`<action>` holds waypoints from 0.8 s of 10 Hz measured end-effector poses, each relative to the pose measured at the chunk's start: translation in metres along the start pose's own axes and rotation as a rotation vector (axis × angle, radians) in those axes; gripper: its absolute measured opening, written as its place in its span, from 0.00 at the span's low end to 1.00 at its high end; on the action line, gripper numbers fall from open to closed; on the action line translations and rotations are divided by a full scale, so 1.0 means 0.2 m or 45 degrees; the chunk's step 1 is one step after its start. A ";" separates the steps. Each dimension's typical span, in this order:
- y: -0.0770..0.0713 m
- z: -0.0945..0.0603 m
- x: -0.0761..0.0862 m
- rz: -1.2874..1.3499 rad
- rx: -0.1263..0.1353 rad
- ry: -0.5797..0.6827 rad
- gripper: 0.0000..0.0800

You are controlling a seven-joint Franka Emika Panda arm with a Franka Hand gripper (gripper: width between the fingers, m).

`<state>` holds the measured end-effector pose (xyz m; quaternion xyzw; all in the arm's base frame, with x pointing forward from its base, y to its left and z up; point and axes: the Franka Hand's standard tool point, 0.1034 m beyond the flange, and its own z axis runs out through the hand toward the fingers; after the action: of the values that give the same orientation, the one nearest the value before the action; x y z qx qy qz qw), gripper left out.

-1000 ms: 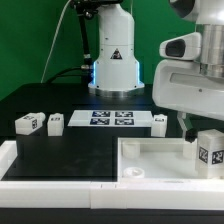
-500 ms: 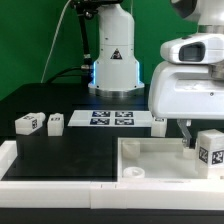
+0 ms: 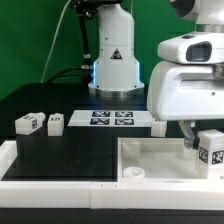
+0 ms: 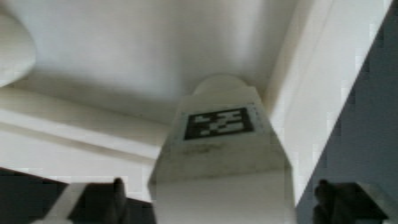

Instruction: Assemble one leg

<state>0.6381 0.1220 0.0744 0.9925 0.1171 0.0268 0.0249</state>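
Observation:
A white leg [image 3: 210, 148] with a black-and-white tag stands upright at the exterior view's right, over the near right corner of the white tray-like tabletop [image 3: 150, 165]. My gripper [image 3: 203, 135] comes down on it from above. In the wrist view the same leg [image 4: 222, 140] is in the space between my two dark fingers [image 4: 103, 203], and the tabletop's white inside [image 4: 125, 60] lies beyond it. The jaws look open around the leg. Whether the leg's lower end touches the tabletop is hidden.
Two loose legs [image 3: 27, 123] [image 3: 55, 123] lie on the black table at the exterior view's left, and another [image 3: 159, 122] lies beside the marker board [image 3: 112, 119]. The arm's base [image 3: 113, 60] stands behind. A white rim [image 3: 60, 168] runs along the table's front.
My gripper has turned and the leg has stayed in place. The other parts have not moved.

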 end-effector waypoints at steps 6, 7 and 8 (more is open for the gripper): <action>0.00 0.01 0.02 0.848 -0.018 -0.056 0.36; 0.00 0.01 0.03 1.089 -0.026 -0.058 0.36; 0.01 0.01 0.02 1.303 -0.036 -0.055 0.36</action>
<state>0.6431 0.1217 0.0734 0.9225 -0.3849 0.0168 0.0245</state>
